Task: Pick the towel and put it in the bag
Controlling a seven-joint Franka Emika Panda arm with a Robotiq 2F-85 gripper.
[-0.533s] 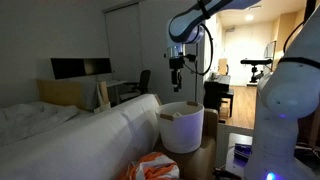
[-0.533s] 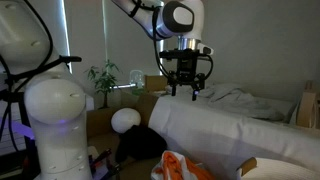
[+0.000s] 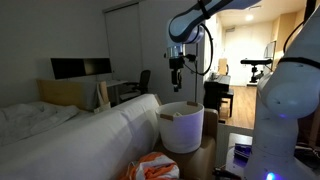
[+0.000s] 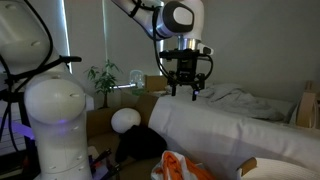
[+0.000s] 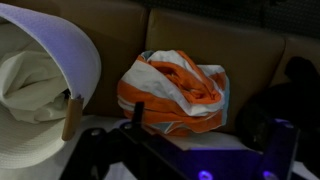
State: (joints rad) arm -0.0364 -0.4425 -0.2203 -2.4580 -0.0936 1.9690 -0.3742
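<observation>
Orange, white & lt-blue stripes: the towel lies bunched in a loose heap well below the claw, not held. The claw hangs high in the air w/ fingers pointing down. Its jaws are spread wide apart w/ nothing betw them.

In the wrist view the towel sits abt mid-frame, a brown surface around it. The bag is just beside the towel, at picture-left, w/ its wide mouth turned up toward the claw & pale lining showing inside. A tan tab hangs at the bag's rim.

In an exterior view the bag stands upright beneath the claw, well apart from it. The towel is lower again, near the bag's foot & next to the white bedding. Whether towel & bag touch can't be told. In an exterior view a plant stands behind, off to the claw's side at roughly claw height.
</observation>
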